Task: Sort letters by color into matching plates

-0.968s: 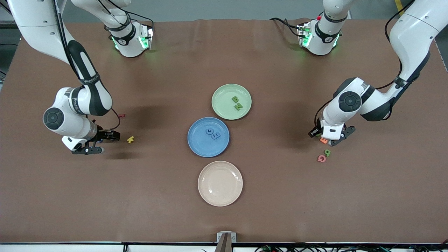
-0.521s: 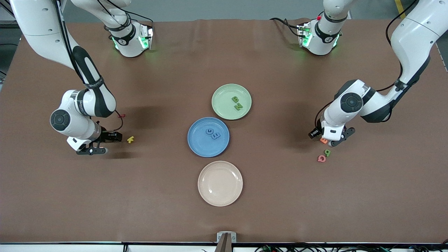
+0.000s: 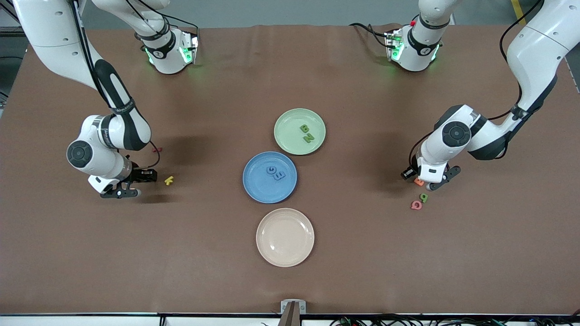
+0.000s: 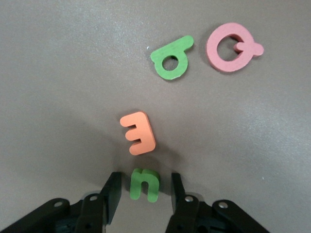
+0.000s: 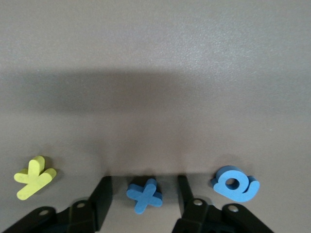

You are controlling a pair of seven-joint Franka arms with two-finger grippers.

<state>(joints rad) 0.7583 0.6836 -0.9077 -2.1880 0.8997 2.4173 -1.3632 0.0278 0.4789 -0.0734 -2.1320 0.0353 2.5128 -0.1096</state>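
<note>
Brown counter (image 3: 290, 280), contents as seen from the room.

Middle of the counter: pale green glossy round plate (image 3: 299, 131), holding two green foam letters (image 3: 306, 133); touching it, nearer the front camera, a medium blue glossy round plate (image 3: 269, 177) holding two blue foam letters (image 3: 275, 173); nearer the front edge, a cream round plate (image 3: 285, 237).

Toward the left arm's end: left claw (image 4: 142, 194) low at the counter, fingers (image 4: 111, 196) standing either side of a small green foam letter (image 4: 144, 184), a sliver of gap on each side, not clenched. Just beside it, an orange foam E (image 4: 138, 132); near that, a green foam letter with a ring (image 4: 171, 58) and a pink foam Q (image 4: 232, 41).

Toward the right arm's end: right claw (image 5: 144, 201) low at the counter, fingers (image 5: 101, 196) straddling a blue foam X (image 5: 144, 195), apart from it, released. Beside the claw, a blue foam Q (image 5: 235, 183) and a yellow foam K (image 5: 34, 177).
</note>
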